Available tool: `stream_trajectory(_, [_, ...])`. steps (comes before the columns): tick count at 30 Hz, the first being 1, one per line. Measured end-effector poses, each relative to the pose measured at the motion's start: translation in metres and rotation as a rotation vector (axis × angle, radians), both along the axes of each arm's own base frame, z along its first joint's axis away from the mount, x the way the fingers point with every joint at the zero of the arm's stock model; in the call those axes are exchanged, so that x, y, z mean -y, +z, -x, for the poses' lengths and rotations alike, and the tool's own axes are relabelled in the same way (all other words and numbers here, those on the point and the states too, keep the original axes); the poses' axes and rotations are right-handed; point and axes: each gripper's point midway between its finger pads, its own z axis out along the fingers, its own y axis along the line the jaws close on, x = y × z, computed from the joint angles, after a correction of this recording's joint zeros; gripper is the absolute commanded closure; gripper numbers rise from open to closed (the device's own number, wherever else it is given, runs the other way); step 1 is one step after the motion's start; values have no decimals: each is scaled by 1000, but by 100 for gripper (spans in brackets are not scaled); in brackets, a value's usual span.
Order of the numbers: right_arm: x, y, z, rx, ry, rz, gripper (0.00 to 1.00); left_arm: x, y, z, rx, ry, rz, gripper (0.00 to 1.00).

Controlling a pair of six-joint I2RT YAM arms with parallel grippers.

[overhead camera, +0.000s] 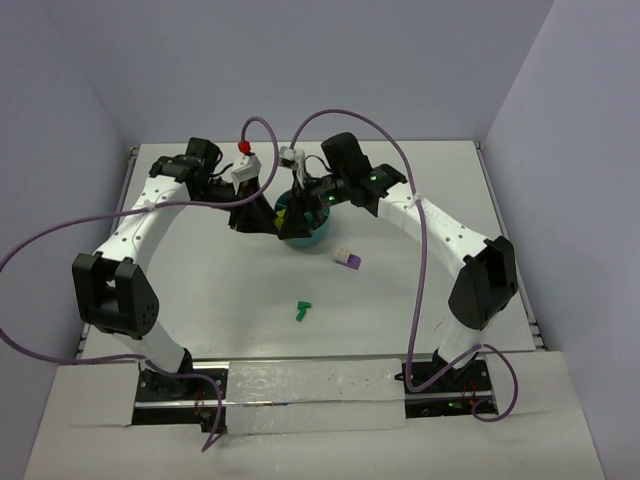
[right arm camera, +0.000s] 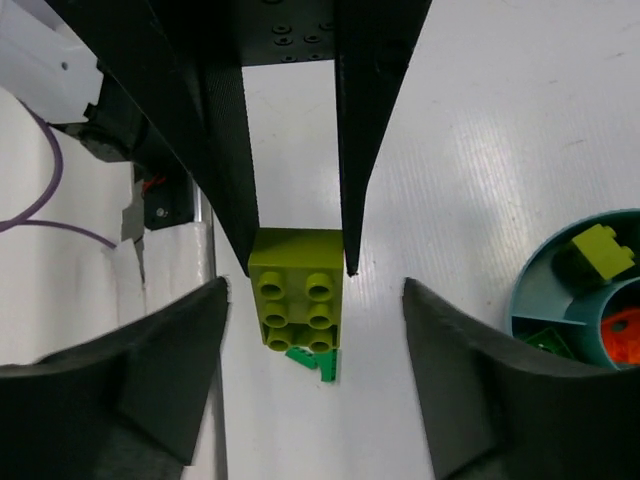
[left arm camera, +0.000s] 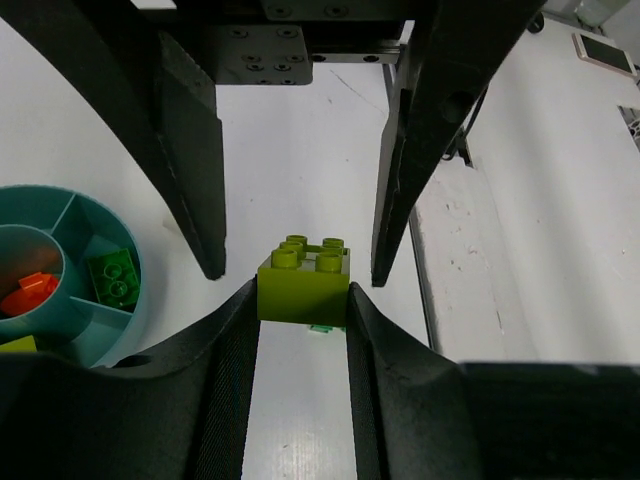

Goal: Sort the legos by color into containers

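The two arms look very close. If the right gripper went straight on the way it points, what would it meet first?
Most likely the lime-green brick, straight ahead between the right gripper's open fingers and clamped by the left gripper. Depth is unclear, so the left fingers could come first.

Lime-green brick (left arm camera: 303, 287) held near the teal bowl (left arm camera: 138, 295)

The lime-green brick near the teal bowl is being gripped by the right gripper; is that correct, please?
Not quite: the left gripper grips the lime-green brick near the teal bowl. The right wrist view shows the right gripper open, its fingers clear of the brick.
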Motion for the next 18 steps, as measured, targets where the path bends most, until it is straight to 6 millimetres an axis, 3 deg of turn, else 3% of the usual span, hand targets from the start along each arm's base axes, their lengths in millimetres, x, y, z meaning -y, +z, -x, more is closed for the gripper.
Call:
stream_trajectory(6, [6, 2, -9, 18, -67, 23, 2, -1, -8, -7, -4, 70, -36, 100])
stream_trajectory(9, [12, 5, -13, 20, -101, 23, 0, -4, -13, -16, 14, 136, -66, 100])
stream_trajectory(18, [74, 11, -56, 13, -333, 36, 0, -6, -41, -58, 51, 420, -240, 100])
